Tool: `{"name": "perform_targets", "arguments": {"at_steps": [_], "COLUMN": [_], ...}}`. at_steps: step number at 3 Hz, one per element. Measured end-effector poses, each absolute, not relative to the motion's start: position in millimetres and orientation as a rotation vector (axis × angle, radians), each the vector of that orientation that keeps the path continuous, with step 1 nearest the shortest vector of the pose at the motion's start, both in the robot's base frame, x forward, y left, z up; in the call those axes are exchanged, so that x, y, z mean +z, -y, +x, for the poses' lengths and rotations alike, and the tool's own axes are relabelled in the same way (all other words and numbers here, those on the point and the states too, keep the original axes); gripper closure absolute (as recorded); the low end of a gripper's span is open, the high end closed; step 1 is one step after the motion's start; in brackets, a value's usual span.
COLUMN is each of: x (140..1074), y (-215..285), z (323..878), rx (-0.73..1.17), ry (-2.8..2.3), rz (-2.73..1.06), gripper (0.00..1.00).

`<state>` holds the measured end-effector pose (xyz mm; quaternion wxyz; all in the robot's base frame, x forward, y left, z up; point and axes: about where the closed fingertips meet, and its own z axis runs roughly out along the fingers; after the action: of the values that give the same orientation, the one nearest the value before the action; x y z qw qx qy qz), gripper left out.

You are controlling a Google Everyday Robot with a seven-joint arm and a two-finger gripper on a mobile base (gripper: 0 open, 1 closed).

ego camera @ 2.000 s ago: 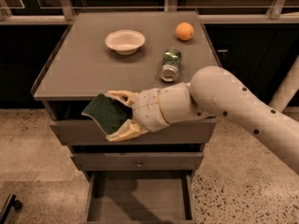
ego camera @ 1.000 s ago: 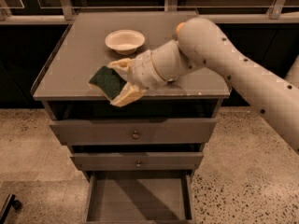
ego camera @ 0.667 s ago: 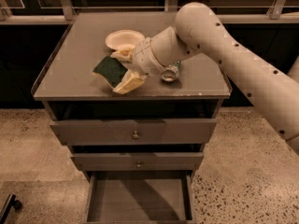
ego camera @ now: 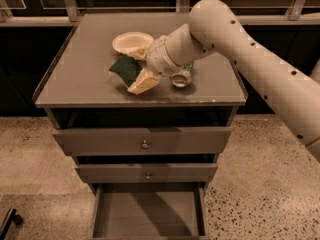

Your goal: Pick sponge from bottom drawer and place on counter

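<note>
The sponge [ego camera: 125,69], dark green face over a pale yellow layer, is tilted just above the counter [ego camera: 80,79], near its middle. My gripper [ego camera: 138,69] is opening around the sponge, with one pale finger [ego camera: 144,82] below it and the other by the bowl. The arm reaches in from the right. The bottom drawer [ego camera: 147,214] stands pulled open at the foot of the cabinet and its grey floor is bare.
A pale shallow bowl [ego camera: 131,41] sits on the counter just behind the sponge. A green-labelled can [ego camera: 181,77] lies on its side under the wrist. Two knobbed drawers [ego camera: 144,144] are shut. Speckled floor surrounds the cabinet.
The gripper has carried the sponge up from in front of the top drawer, over the counter's front edge, and back toward the bowl. The arm now hides the orange fruit at the back.
</note>
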<state>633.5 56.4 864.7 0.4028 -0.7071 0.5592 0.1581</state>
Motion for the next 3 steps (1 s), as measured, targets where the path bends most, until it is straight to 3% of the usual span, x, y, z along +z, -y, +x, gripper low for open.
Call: {"name": "perform_targets", "arguments": {"at_steps": [3], "x": [864.6], "y": [-56.5], "z": [633.5], "rx": [0.4], "ry": [-1.413], "rz": [-1.787], "gripper": [0.13]}}
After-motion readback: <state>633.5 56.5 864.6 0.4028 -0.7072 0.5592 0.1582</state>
